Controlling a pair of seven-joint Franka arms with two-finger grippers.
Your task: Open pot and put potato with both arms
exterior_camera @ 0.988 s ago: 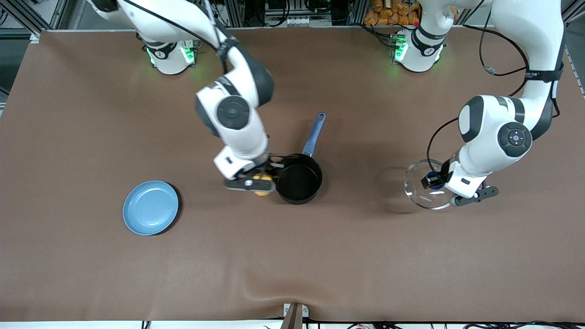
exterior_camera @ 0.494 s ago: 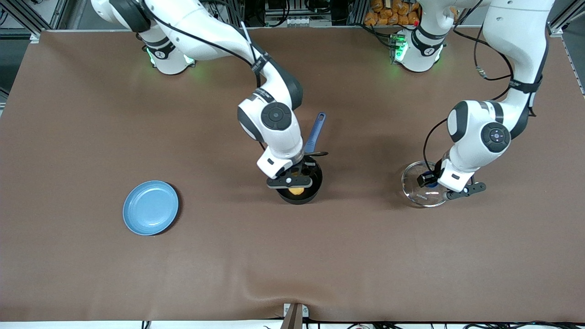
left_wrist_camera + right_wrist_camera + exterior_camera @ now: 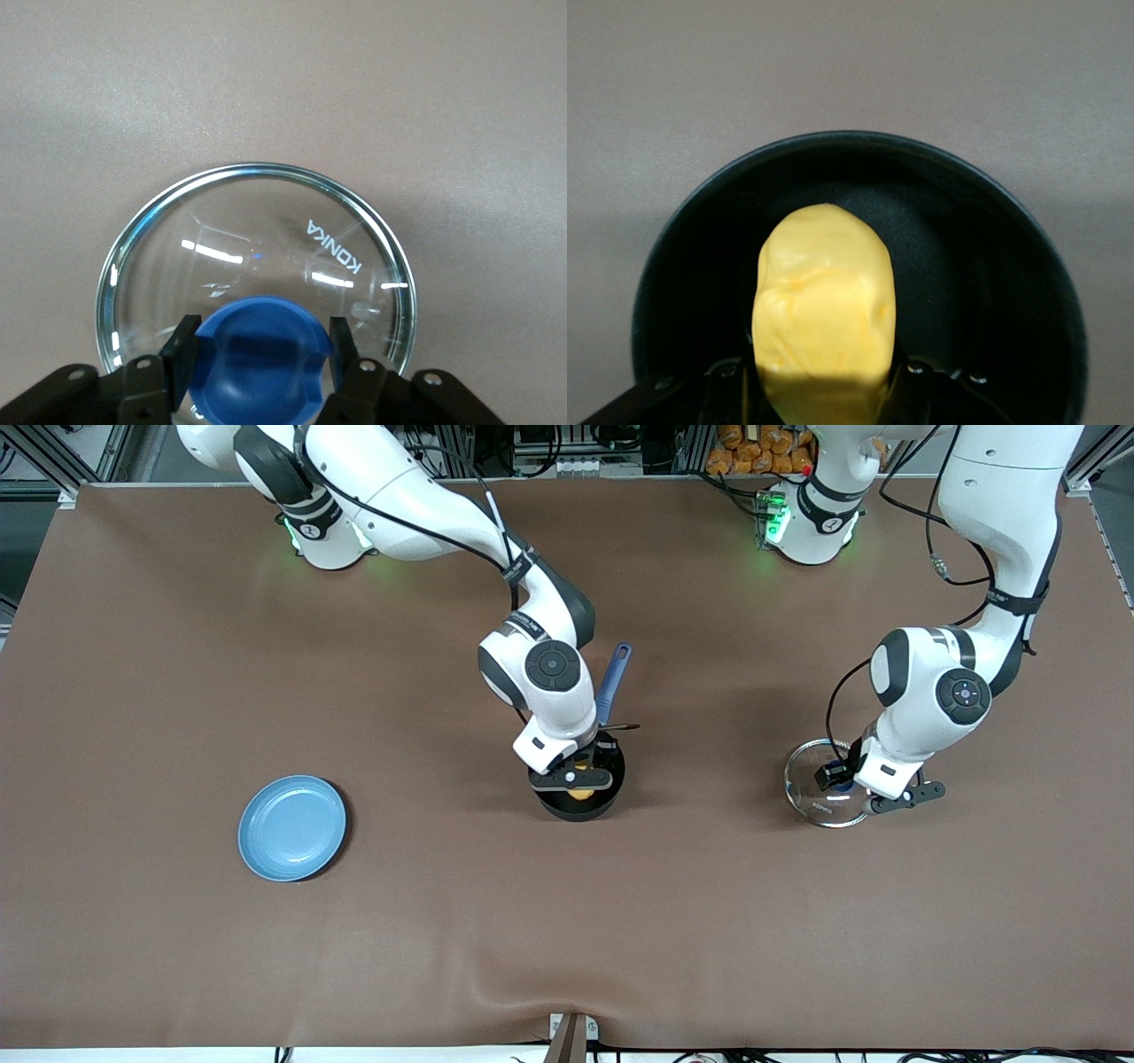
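The black pot (image 3: 592, 802) with its blue handle (image 3: 611, 682) stands open mid-table. My right gripper (image 3: 574, 779) is over the pot's mouth, shut on the yellow potato (image 3: 579, 792). In the right wrist view the potato (image 3: 824, 310) hangs between the fingers over the pot's black inside (image 3: 966, 266). The glass lid (image 3: 811, 797) is low at the table toward the left arm's end. My left gripper (image 3: 842, 784) is shut on the lid's blue knob (image 3: 259, 354). The lid's metal rim (image 3: 257, 170) shows in the left wrist view.
A flat blue plate (image 3: 291, 827) lies on the brown table toward the right arm's end, nearer the front camera than the pot. The table's front edge has a small clamp (image 3: 571, 1036).
My right gripper carried the potato from beside the pot to over its mouth and lowered. My left gripper with the lid moved lower toward the table.
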